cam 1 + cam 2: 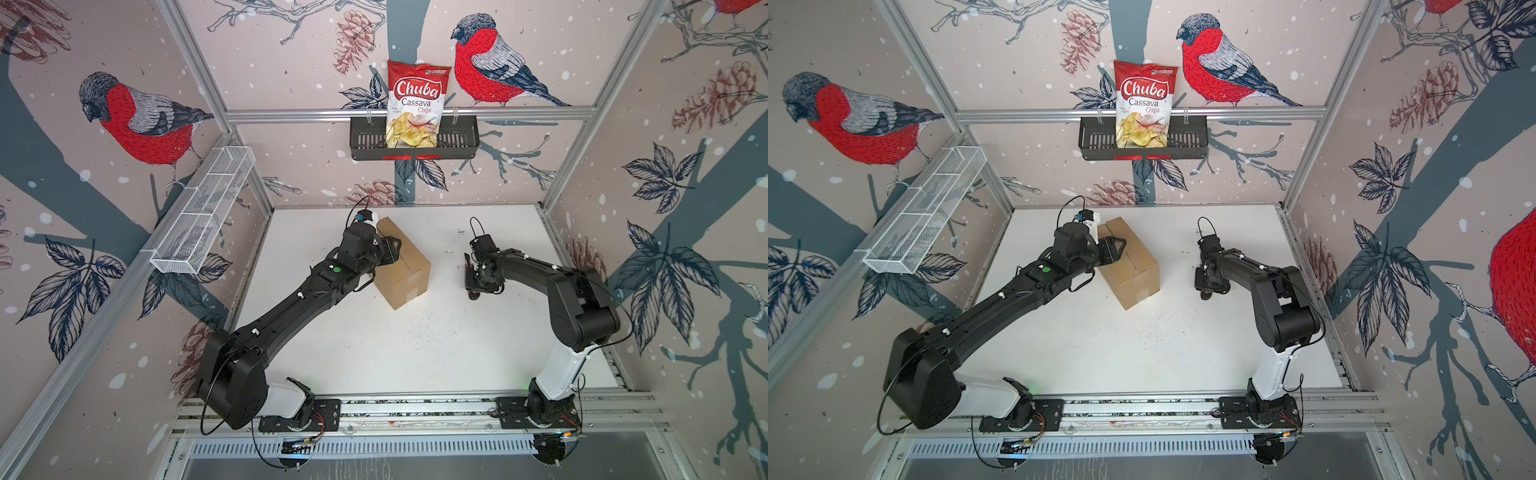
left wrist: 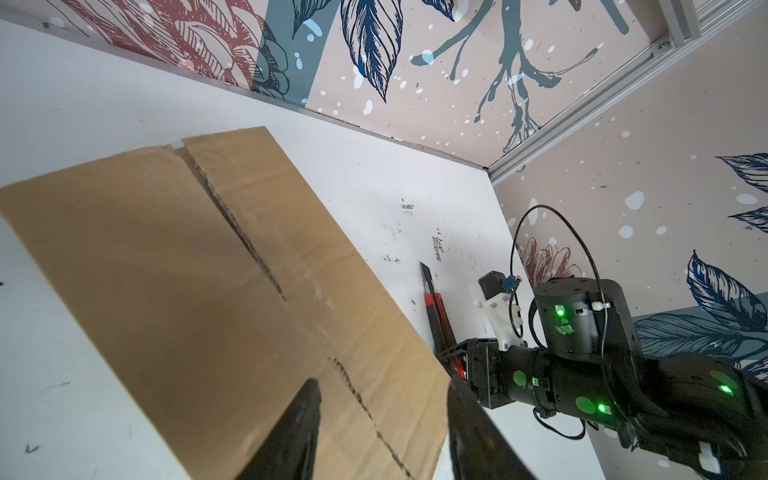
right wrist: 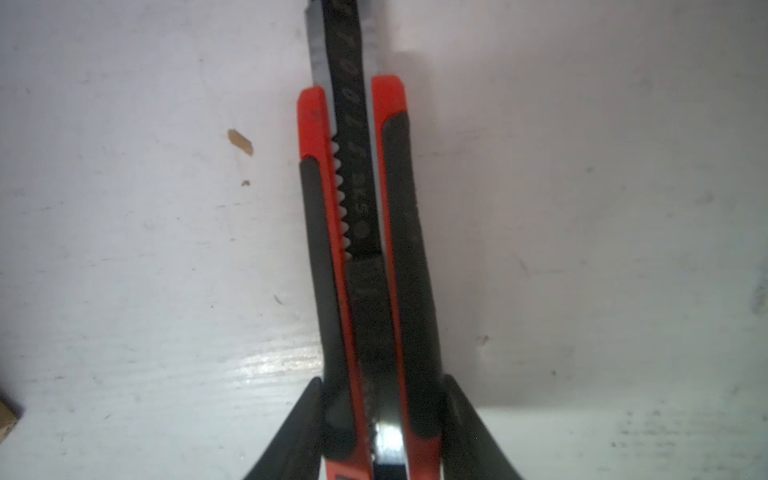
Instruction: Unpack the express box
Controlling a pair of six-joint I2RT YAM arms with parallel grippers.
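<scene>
1. Express box (image 1: 402,266): brown corrugated carton standing on the white table (image 1: 415,357), left of middle and set at a slant to the table's edges. Its top flaps lie flat, and the left wrist view shows a ragged slit along the seam between them.
2. Left gripper (image 1: 394,248): it is over the box's top with its jaws standing apart. One finger is above the top face and the other is just past its long edge.
3. Right gripper (image 3: 382,392): it is well to the right of the box and low at the table. Its fingers are pressed against both sides of the handle of a red-and-black utility knife (image 3: 361,232), whose blade is slid out and points toward the back wall.
4. Black wall basket (image 1: 461,143): it hangs on the back rail and holds a Chuba Cassava Chips bag (image 1: 417,99) upright.
5. White wire basket (image 1: 199,216): it is mounted on the left wall.
</scene>
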